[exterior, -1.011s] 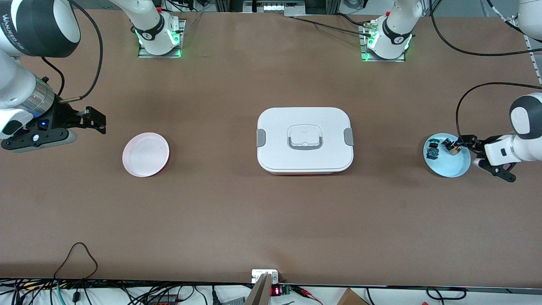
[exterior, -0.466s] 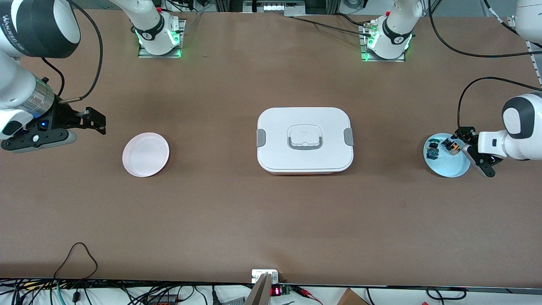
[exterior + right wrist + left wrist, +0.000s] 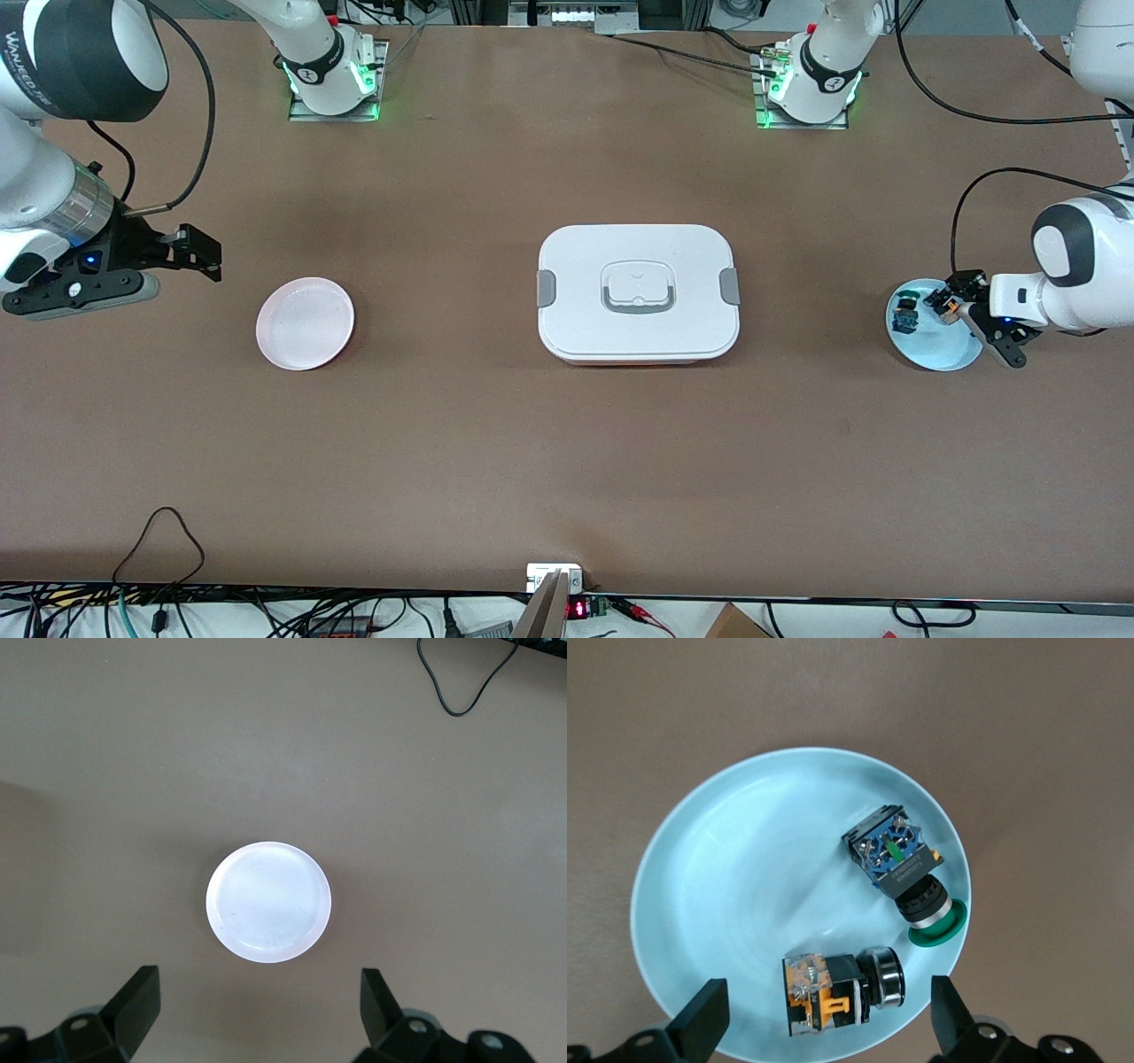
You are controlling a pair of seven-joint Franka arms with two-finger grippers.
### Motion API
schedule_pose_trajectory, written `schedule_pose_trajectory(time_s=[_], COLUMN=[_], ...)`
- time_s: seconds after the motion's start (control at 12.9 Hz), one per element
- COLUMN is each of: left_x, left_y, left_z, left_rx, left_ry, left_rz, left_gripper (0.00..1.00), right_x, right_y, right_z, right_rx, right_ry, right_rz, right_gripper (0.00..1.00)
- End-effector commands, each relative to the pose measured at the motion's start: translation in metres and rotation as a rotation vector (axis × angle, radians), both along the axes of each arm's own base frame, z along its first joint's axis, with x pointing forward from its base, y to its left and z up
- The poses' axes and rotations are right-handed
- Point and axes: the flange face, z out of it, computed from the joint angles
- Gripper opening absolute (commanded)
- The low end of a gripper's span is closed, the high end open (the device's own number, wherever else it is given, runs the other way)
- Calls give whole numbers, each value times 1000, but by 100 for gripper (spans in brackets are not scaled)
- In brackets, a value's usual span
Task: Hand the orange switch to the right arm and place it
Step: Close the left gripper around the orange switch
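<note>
Brown surface [image 3: 567, 461]. A white lidded box [image 3: 638, 292] sits mid-surface and serves as landmark. Toward the left arm's end from the box lies a pale blue dish [image 3: 930, 350]; toward the right arm's end from the box lies a pink dish [image 3: 305, 322], nothing in it. The blue dish holds two switches, apart from each other. The orange switch [image 3: 833, 992] lies on its side on the dish floor near the rim, black body with orange tab and a silver-ringed round end. The green-blue switch [image 3: 904, 873] lies beside it, its green cap at the dish rim. Left pincer [image 3: 824, 1028] hangs low over the blue dish, fingers [image 3: 700, 1023] spread wide to either side of the orange switch, not touching it; nothing held. In the front view the same pincer [image 3: 974, 310] sits over the dish edge on the side away from the box. Right pincer [image 3: 190, 250] waits in the air past the pink dish from the box, toward the right arm's end; its fingers [image 3: 133, 1001] stand apart, holding nothing, the pink dish framed between them in the right wrist view.
</note>
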Motion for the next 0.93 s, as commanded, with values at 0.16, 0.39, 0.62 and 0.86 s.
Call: schedule_pose_trajectory(time_s=[0.16, 0.39, 0.62, 0.86], left_x=[-14, -16, -22, -30], left_y=[20, 21, 19, 16], left_z=[-11, -13, -16, -23], left_rx=[10, 3, -15, -24], left_ry=[-30, -18, 7, 26], left_rz=[-13, -18, -45, -43], left_gripper=[100, 100, 100, 100], right_x=[2, 3, 4, 3], right_y=[-1, -1, 2, 4], right_z=[3, 4, 4, 5], right_rx=[8, 9, 8, 7], right_ry=[-8, -17, -23, -25], right_rz=[3, 3, 8, 12], right_gripper=[100, 100, 100, 100])
